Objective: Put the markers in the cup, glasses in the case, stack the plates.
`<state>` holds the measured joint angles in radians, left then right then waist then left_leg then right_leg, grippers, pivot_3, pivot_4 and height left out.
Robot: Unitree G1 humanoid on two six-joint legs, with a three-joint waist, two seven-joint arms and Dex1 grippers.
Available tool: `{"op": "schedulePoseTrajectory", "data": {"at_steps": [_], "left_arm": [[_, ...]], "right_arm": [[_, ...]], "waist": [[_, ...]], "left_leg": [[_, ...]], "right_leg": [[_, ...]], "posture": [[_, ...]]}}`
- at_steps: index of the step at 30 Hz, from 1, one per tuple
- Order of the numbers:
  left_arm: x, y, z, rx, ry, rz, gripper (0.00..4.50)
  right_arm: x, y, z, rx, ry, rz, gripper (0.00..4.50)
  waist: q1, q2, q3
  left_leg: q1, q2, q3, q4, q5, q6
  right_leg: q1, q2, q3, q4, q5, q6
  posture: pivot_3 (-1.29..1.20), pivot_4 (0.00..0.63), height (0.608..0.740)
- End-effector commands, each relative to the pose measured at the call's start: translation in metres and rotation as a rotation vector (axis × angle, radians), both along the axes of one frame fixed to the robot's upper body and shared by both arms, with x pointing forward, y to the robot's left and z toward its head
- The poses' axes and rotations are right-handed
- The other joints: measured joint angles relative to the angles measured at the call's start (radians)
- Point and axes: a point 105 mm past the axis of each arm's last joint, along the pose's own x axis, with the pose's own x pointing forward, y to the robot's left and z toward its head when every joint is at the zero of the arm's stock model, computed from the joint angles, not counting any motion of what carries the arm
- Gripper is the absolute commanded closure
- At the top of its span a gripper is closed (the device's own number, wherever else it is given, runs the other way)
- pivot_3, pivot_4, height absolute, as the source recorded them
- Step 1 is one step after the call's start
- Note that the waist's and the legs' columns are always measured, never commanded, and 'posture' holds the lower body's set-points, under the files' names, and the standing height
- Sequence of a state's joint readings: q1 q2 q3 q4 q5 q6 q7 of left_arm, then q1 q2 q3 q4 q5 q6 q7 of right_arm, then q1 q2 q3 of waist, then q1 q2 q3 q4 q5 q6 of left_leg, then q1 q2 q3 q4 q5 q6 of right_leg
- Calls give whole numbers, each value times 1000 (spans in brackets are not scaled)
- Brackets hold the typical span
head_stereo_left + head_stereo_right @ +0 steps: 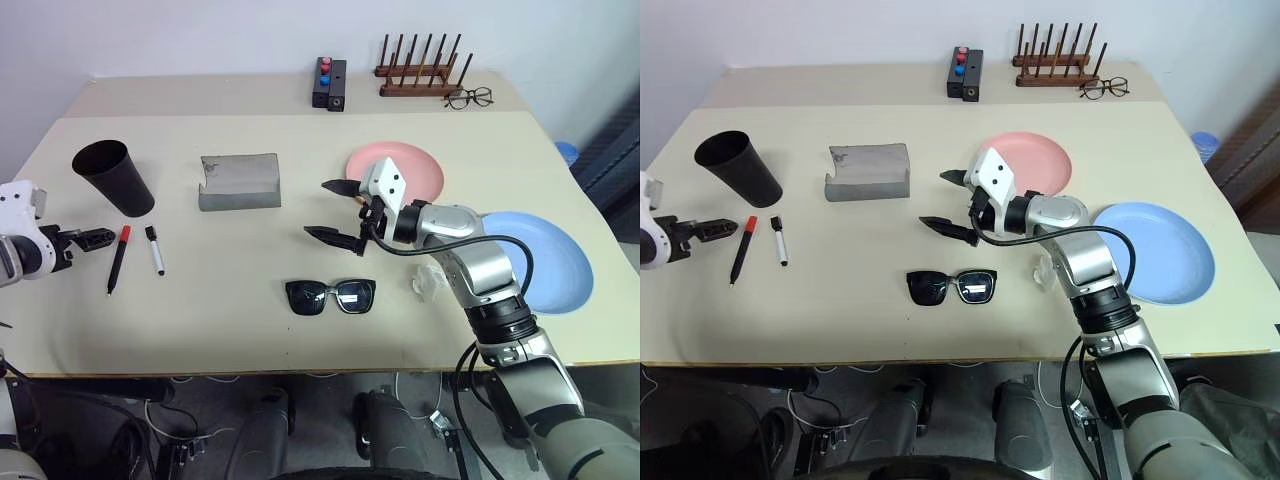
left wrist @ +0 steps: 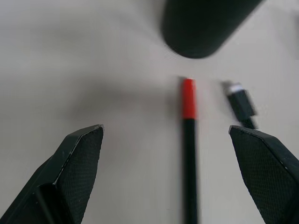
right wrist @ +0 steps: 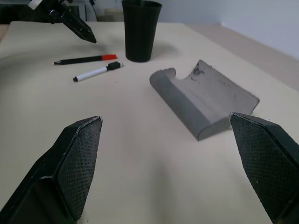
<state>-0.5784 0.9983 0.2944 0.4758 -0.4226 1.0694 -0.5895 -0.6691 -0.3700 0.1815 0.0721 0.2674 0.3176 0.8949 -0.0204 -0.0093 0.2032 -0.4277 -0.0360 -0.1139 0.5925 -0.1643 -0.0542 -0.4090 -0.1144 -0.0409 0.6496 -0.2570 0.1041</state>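
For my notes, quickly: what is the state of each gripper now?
Left gripper: open, holding nothing.
Right gripper: open, holding nothing.

Two markers [image 1: 118, 258], two plates [image 1: 425, 170], one cup [image 1: 113, 176].

- Cup [image 1: 115, 176]: black, tall, wider at the top. Standing on the table near the far left, mouth up.
- Red marker [image 1: 118, 259]: dark body, red cap. Lying flat just in front of the cup, cap end toward it.
- White marker [image 1: 155, 250]: white body, black cap. Lying flat just beside the red one, not touching.
- Case [image 1: 239, 182]: grey, soft, flap open. Lying to the right of the cup, well apart.
- Glasses [image 1: 331, 296]: black frame, dark lenses. Lying near the front edge, in the middle.
- Pink plate [image 1: 425, 170]: round, lying flat, right of the case.
- Blue plate [image 1: 555, 262]: round, lying flat, near the right edge, apart from the pink one.
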Motion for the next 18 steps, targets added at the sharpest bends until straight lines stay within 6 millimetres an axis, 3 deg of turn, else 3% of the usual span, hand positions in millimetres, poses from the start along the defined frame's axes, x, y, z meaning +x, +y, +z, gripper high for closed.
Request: {"op": "schedulePoseTrajectory", "data": {"at_steps": [1, 6, 9, 16, 18], "left_arm": [[4, -10, 4, 1, 1, -37, 0], [2, -12, -9, 12, 62, -31, 0], [-1, -9, -16, 22, 97, -14, 877], [-8, -12, -29, 2, 178, -10, 4472], [-10, -13, -31, -6, 194, -12, 4472]], "right_arm": [[-5, -2, 15, 20, -58, 0, 50], [-5, -6, 14, 19, -57, -21, 50], [-4, -8, 14, 15, -59, -33, 0], [-5, -9, 14, 13, -64, -31, 0], [-5, -9, 14, 13, -66, -33, 0]], "waist": [[-1, 0, 0], [-2, 0, 0], [-1, 0, 0], [0, 0, 0], [0, 0, 0]], "left_leg": [[0, 0, 0, 0, 0, 0], [0, 0, 0, 0, 0, 0], [0, 0, 0, 0, 0, 0], [0, 0, 0, 0, 0, 0], [0, 0, 0, 0, 0, 0]], "right_leg": [[0, 0, 0, 0, 0, 0], [0, 0, 0, 0, 0, 0], [0, 0, 0, 0, 0, 0], [0, 0, 0, 0, 0, 0], [0, 0, 0, 0, 0, 0]], "posture": [[0, 150, 740], [0, 150, 740], [0, 150, 740], [0, 150, 740], [0, 150, 740]]}}
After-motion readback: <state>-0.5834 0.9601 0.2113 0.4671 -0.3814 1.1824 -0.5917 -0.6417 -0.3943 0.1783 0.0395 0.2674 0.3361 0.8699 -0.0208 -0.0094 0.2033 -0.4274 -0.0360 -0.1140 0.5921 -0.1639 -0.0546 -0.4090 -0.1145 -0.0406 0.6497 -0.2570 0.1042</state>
